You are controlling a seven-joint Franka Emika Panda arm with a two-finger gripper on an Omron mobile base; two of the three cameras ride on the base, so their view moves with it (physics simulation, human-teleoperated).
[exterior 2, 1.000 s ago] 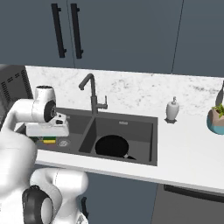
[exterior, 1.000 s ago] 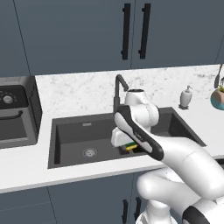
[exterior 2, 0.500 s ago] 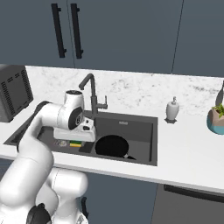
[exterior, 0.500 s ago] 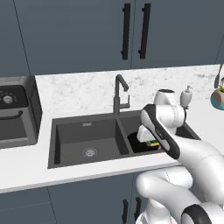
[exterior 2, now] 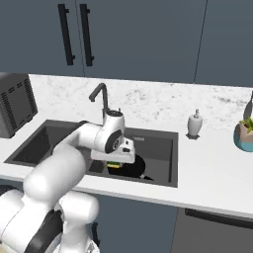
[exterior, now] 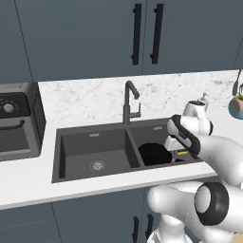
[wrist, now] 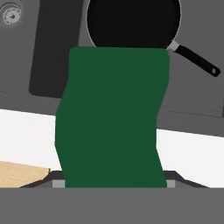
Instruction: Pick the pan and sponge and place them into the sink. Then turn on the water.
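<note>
Nearest, the sponge (wrist: 113, 118) sits clamped in the hand (exterior 2: 116, 159), its flat dark green face turned to the hand camera and looking slightly bent along its sides. From the right base view a strip of its yellow underside shows just under the white wrist, and from the left base view the same yellow and green edge (exterior: 182, 152) peeks out beside the arm. The hand is closed on the sponge and hangs over the right basin of the sink (exterior: 76, 142), close to that basin's front wall.

Below and just beyond the sponge, the pan (wrist: 131, 22) lies flat on the floor of the right basin. It is round, shallow and black all over, with a thin black handle joined by a short metal neck, and it fills much of the basin. In the left base view its dark disc (exterior: 153, 154) rests against the divider side of that basin.

Farther back, the left basin holds a round metal drain (exterior: 97, 165). Behind the divider the dark gooseneck tap (exterior: 129, 100) rises from the sink's dark back rim. A small soap bottle (exterior 2: 194, 124) stands on the counter right of the sink.
</note>
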